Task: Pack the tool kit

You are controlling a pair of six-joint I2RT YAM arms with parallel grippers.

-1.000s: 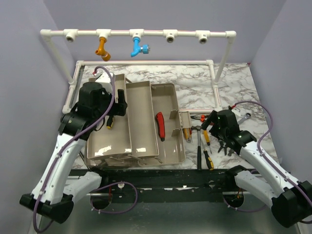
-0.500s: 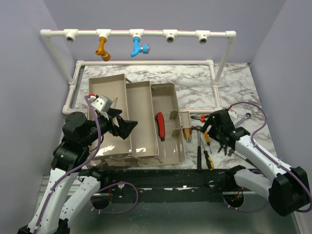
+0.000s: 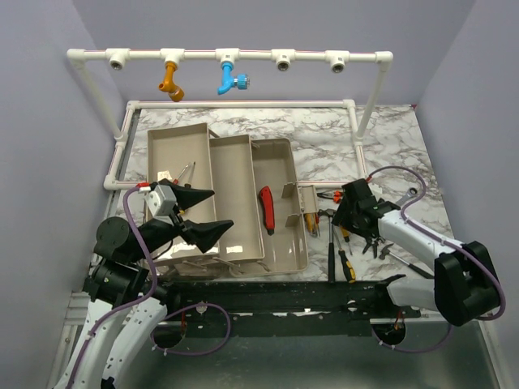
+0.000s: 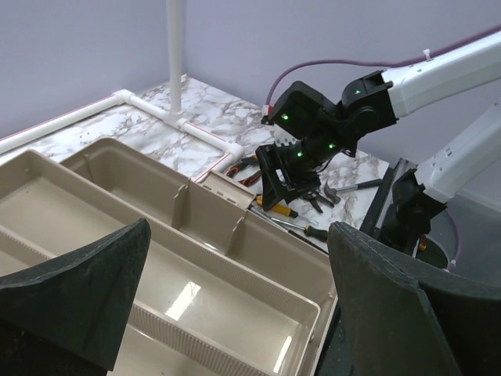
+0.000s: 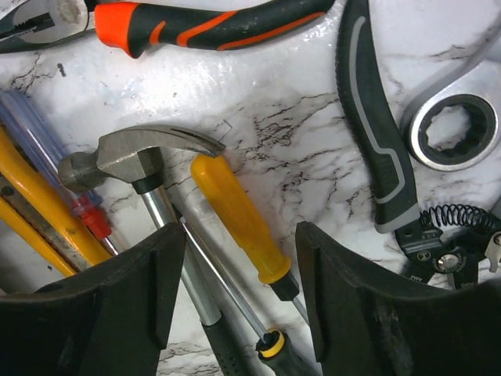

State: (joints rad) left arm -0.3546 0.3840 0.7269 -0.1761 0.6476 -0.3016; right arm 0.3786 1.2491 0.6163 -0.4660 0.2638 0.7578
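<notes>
Left gripper [image 3: 204, 213]: jaws spread wide, empty, raised over the near-left trays. Toolbox [image 3: 235, 182]: open, trays fanned out, left-centre of table; red-handled knife [image 3: 266, 209] inside. Right gripper [image 3: 347, 217]: jaws apart, low over loose tools right of the box, straddling the yellow-handled screwdriver [image 5: 239, 219] beside the hammer [image 5: 129, 157].

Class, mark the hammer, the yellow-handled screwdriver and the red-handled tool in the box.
hammer [image 5: 129, 157], right wrist view, on its steel head.
yellow-handled screwdriver [image 5: 239, 219], right wrist view, mid-handle.
red-handled tool [image 3: 266, 209], top external view, middle of its body.

Hand [image 5: 239, 262] spread over yellow screwdriver [image 5: 235, 211], hammer [image 5: 125, 157] beside it, perhaps ratchet wrench [image 5: 450, 129]
</notes>
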